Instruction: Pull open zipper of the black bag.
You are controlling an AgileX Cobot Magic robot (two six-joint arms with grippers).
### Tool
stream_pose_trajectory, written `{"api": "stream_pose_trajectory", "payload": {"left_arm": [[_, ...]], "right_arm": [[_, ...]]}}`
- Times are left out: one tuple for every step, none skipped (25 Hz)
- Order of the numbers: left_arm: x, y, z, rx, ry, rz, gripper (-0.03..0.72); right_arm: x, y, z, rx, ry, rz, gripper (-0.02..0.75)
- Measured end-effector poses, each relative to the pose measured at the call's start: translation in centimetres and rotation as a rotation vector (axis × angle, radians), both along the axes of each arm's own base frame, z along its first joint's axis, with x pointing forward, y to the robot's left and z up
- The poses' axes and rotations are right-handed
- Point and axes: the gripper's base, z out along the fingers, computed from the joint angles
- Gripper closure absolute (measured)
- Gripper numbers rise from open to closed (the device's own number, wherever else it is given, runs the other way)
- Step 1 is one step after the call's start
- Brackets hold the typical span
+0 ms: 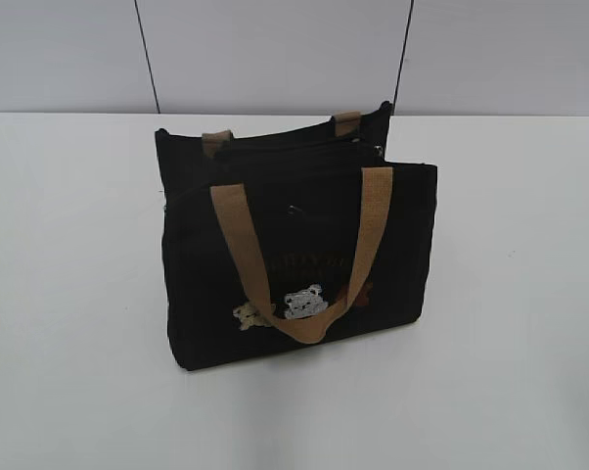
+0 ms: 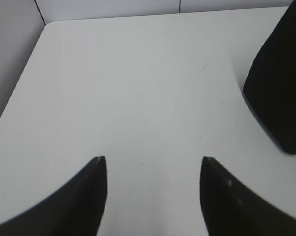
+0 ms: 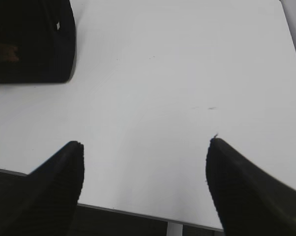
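Exterior view gives me a white table (image 1: pixel 69 294) with wide bare surface on every side of the black bag (image 1: pixel 304 245), which stands upright mid-table, its zipper (image 1: pixel 294 147) along the top edge. My left gripper (image 2: pixel 153 167) and right gripper (image 3: pixel 145 147) each hover with fingers spread, empty, the right over the table's near edge.

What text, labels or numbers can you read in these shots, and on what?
Black bag, front panel: a faint row of tan lettering above the bear patches, too blurred to read.
White tag on the bag's side in the right wrist view: too small to tell if printed.
Table, wall, grippers: no text visible.
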Motion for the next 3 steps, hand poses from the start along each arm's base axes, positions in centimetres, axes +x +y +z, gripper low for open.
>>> {"api": "stream_pose_trajectory", "payload": {"left_arm": [[0.00,0.00,0.00,0.000,0.000,0.000,0.244],[0.00,0.00,0.00,0.000,0.000,0.000,0.246],[0.00,0.00,0.00,0.000,-0.001,0.000,0.249]], "right_arm": [[0.00,0.00,0.00,0.000,0.000,0.000,0.152],[0.00,0.00,0.00,0.000,0.000,0.000,0.152],[0.00,0.00,0.00,0.000,0.000,0.000,0.152]]}}
